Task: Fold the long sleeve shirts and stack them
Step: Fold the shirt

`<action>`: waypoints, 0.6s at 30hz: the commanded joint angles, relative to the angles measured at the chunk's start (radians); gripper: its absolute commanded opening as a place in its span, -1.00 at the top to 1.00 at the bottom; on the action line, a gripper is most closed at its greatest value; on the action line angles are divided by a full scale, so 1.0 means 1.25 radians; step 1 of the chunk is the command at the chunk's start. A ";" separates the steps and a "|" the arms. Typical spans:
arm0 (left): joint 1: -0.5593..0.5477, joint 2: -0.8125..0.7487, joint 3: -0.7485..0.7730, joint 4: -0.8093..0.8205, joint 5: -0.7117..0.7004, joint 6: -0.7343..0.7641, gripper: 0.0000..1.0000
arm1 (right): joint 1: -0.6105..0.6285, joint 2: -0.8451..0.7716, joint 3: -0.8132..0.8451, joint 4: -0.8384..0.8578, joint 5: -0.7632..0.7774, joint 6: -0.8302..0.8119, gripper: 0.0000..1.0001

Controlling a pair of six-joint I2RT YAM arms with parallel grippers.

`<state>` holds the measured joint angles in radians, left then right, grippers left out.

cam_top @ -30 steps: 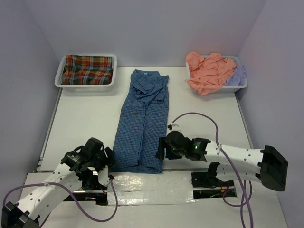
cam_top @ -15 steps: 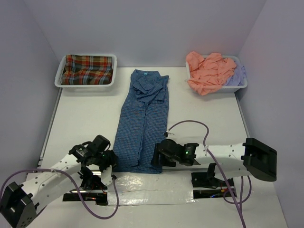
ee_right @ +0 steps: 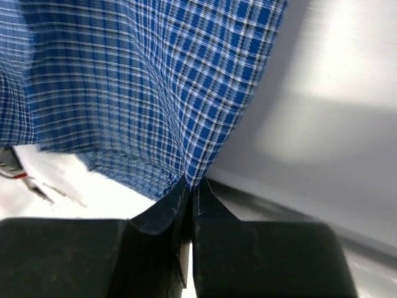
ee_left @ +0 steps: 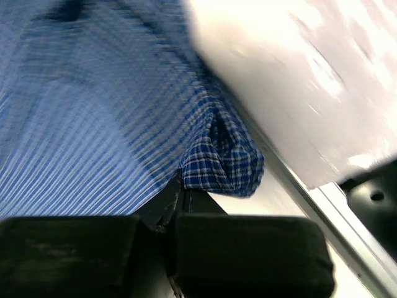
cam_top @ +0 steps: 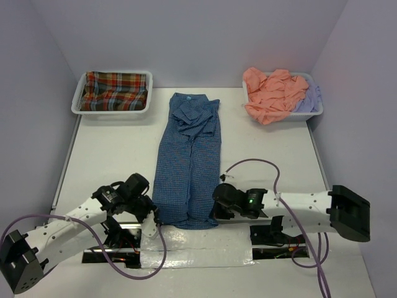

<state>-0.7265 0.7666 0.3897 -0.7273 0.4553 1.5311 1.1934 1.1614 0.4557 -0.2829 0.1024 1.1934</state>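
Open table (cam_top: 111, 155) lay on both sides of the blue shirt (cam_top: 188, 164). Its hem sat at the near edge, by the shiny strip (cam_top: 198, 245). The shirt lay lengthwise down the centre, collar far, hem corners bunched. Left gripper (cam_top: 152, 214) was clamped on the near-left hem corner, right gripper (cam_top: 214, 208) on the near-right. Both arms were low, reaching inward. Plaid shirt (cam_top: 115, 91) filled the left tray (cam_top: 79, 102); salmon shirt (cam_top: 270, 93) and lavender shirt (cam_top: 308, 99) the right tray (cam_top: 315, 113).

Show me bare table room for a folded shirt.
Either side of the blue checked shirt: left, before the plaid-shirt tray; right, before the salmon-shirt tray. Crowded at its near hem, pinched by the left gripper and right gripper.
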 commanded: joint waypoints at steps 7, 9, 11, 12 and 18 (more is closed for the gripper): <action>-0.007 0.006 0.158 0.056 0.162 -0.468 1.00 | -0.012 -0.270 0.019 -0.237 0.065 -0.004 0.97; -0.007 0.014 0.175 0.120 0.145 -0.594 1.00 | -0.035 -0.309 0.046 -0.266 0.086 -0.023 0.97; -0.005 0.029 0.202 0.146 0.112 -0.675 1.00 | -0.102 -0.320 0.075 -0.258 0.068 -0.083 0.97; -0.004 0.032 0.215 0.155 0.102 -0.691 1.00 | -0.131 -0.322 0.082 -0.240 0.052 -0.113 0.97; 0.061 0.103 0.340 0.165 0.044 -0.820 1.00 | -0.375 -0.175 0.192 -0.181 -0.070 -0.354 1.00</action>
<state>-0.7055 0.8600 0.7307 -0.5766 0.5400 0.6601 0.7925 0.8452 0.5980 -0.5526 0.0814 0.9363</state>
